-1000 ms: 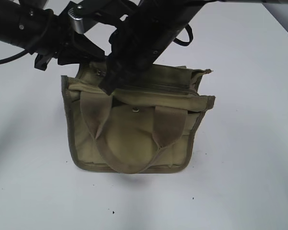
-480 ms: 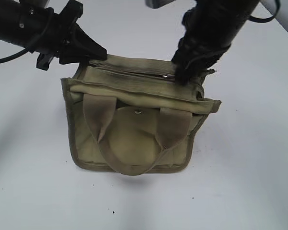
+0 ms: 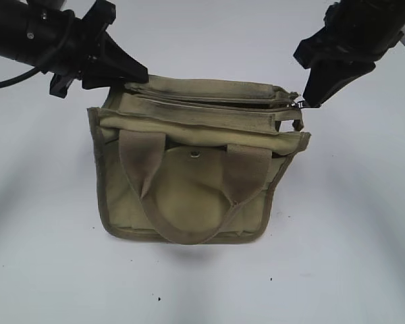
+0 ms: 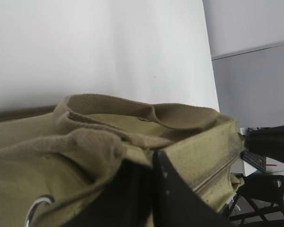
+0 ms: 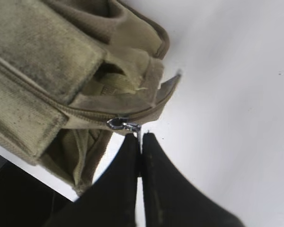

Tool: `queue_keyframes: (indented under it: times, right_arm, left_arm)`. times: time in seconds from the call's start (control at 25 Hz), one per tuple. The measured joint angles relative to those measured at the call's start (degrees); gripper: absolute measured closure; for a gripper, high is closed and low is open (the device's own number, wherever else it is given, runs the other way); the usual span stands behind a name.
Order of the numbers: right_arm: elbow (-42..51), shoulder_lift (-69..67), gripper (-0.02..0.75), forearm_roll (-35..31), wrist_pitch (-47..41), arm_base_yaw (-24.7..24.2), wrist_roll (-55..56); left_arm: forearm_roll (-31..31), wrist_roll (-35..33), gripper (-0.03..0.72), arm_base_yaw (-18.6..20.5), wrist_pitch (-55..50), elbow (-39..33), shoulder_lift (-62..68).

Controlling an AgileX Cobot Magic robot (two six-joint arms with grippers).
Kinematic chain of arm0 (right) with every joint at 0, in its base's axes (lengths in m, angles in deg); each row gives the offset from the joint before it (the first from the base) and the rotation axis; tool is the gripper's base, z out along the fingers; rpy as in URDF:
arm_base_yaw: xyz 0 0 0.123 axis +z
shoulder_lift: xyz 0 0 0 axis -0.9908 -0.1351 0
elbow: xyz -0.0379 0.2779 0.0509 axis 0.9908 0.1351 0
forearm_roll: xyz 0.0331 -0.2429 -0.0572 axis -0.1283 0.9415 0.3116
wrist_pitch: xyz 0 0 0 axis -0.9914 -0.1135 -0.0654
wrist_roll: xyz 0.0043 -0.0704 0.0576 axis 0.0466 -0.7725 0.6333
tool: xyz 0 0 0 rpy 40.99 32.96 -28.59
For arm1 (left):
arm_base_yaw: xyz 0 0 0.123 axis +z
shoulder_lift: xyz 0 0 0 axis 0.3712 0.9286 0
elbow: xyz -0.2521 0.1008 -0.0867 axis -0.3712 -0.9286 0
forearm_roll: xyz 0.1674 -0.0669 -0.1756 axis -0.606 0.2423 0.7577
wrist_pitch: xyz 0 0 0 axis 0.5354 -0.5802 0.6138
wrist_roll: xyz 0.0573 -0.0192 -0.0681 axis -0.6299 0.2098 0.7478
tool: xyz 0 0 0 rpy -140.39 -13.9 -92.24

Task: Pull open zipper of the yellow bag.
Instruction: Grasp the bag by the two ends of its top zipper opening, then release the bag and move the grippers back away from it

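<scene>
The yellow bag stands on the white table, handles toward the near side. The left gripper is clamped on the bag's far left top corner, jaws nearly together on the fabric. The right gripper is pinched shut on the silver pull tab at the right end of the zipper (the slider looks to be at the end of its run). The main risk is pulling further: with no track left, the tab could slip from the jaws, or the whole bag could drag right and tear free of the left hold.
</scene>
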Motion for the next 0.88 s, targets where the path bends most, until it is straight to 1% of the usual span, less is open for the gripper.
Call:
queue_keyframes:
  times: [0.32, 0.4, 0.44, 0.48, 0.52, 0.6, 0.64, 0.68, 0.72, 0.76, 0.8, 0.88]
  right_arm:
    - [0.0, 0.0, 0.736, -0.81, -0.2, -0.42, 5.66]
    - [0.0, 0.0, 0.708, -0.86, -0.2, -0.42, 6.77]
    - [0.0, 0.0, 0.675, -0.8, -0.2, -0.44, 7.18]
    - [0.0, 0.16, 0.615, -0.74, -0.2, -0.5, 7.67]
    - [0.08, 0.56, 0.535, -0.67, -0.25, -0.56, 8.2]
    - [0.15, 2.03, 0.365, -0.61, -0.3, -0.56, 8.93]
    - [0.15, 3.14, 0.277, -0.57, -0.3, -0.56, 9.14]
    - [0.15, 4.42, 0.207, -0.57, -0.3, -0.56, 9.2]
    - [0.15, 5.83, 0.166, -0.57, -0.3, -0.56, 9.26]
    - [0.15, 7.05, 0.137, -0.57, -0.3, -0.56, 9.26]
    - [0.15, 8.54, 0.122, -0.57, -0.3, -0.56, 9.3]
    - [0.15, 11.35, 0.12, -0.62, -0.35, -0.56, 9.6]
  left_arm:
    - [0.0, 0.0, 0.659, 0.0, 0.0, 0.0, 0.0]
    - [0.0, 0.0, 0.654, 0.0, 0.0, 0.0, 0.0]
    - [-0.11, 0.0, 0.643, 0.06, -0.15, 0.0, 0.0]
    - [-0.48, 0.0, 0.627, 0.06, -0.31, 0.0, -0.05]
    - [-0.96, 0.0, 0.596, 0.06, -0.59, 0.0, -0.34]
    - [-3.06, 0.0, 0.508, 0.06, -1.68, 0.0, -1.7]
    - [-4.19, 0.0, 0.452, 0.06, -1.63, 0.0, -2.89]
    - [-5.24, 0.0, 0.398, 0.06, -1.38, 0.0, -4.34]
    - [-6.25, 0.0, 0.352, 0.06, -1.07, 0.0, -5.74]
    - [-7.6, 0.0, 0.323, 0.06, -0.96, 0.0, -7.61]
    - [-9.31, 0.0, 0.3, 0.06, -0.94, 0.04, -9.64]
    - [-13.57, 0.0, 0.28, 0.06, -1.18, 0.04, -13.63]
